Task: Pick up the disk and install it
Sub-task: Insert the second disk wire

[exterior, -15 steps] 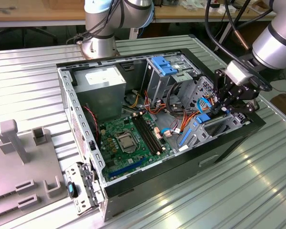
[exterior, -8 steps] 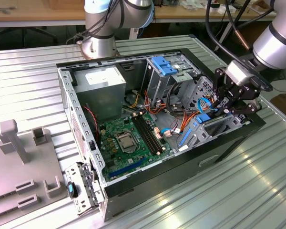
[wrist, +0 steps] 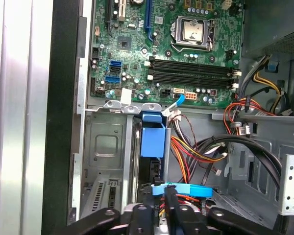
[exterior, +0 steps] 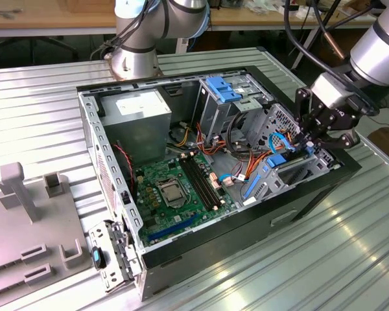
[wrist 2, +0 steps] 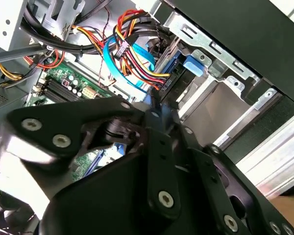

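Disk on edge in the drive cage, hand right above it.

You see the disk by its blue rail, standing on edge inside the drive cage at the exterior view's right end of the computer case. Its long axis runs from the motherboard edge toward your hand. The hand hangs over the cage beside a bundle of cables. You cannot tell whether it grips anything. The case lies open on the ribbed metal surface.
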### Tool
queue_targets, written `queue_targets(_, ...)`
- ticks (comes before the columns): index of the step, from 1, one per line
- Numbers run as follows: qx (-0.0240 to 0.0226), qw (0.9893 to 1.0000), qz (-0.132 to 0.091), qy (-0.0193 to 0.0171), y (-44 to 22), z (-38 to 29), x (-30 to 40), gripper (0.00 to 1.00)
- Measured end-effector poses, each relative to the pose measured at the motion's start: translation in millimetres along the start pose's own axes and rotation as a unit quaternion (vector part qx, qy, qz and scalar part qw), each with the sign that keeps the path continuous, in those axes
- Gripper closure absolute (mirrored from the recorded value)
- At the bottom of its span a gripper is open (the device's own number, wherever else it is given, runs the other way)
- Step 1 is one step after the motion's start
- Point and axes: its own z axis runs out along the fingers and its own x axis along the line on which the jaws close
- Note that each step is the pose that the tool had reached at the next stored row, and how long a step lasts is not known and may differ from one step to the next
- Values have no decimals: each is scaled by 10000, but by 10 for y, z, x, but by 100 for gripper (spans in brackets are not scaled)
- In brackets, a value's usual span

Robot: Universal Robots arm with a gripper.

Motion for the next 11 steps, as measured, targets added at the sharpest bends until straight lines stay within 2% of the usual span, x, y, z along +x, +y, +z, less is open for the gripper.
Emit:
queue_targets(2, 1, 10000, 0, 0, 0, 0, 0, 89)
queue_targets(11, 3, 10000, 0, 0, 0, -1, 0, 89)
